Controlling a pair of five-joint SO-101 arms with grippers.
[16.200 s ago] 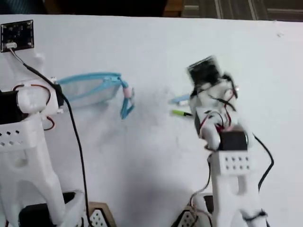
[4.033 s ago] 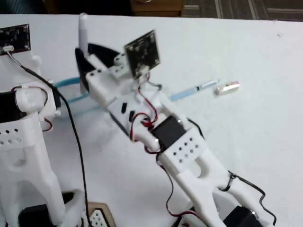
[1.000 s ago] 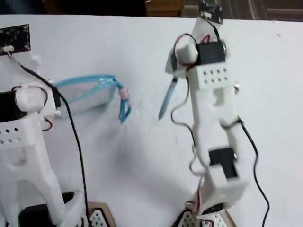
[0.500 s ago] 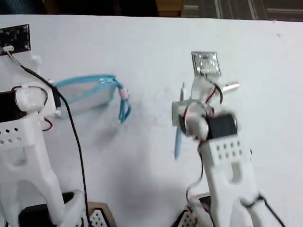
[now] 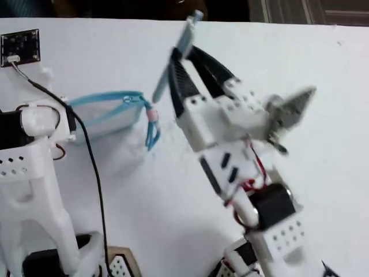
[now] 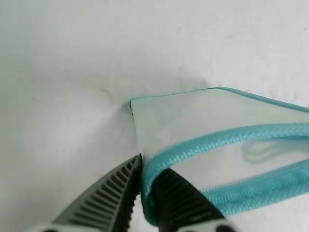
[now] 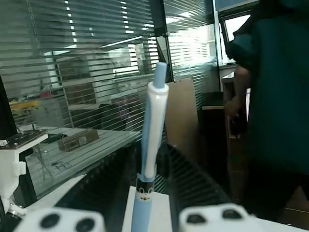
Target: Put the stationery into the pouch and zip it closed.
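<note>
Left wrist view: left pincer (image 6: 145, 170) pinches pouch (image 6: 203, 116) edge; high view: right pincer (image 5: 183, 55) grips raised pen (image 5: 186, 32).

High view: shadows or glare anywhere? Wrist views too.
High view: soft shadow on the table under the right arm, no glare. Left wrist view: even light, faint shadow beside the pouch corner at the left pincer. Right wrist view: bright windows backlight the pen; right pincer dark.

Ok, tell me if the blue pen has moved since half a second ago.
Yes. The blue pen has moved closer to the pouch and toward the table's far edge.
</note>
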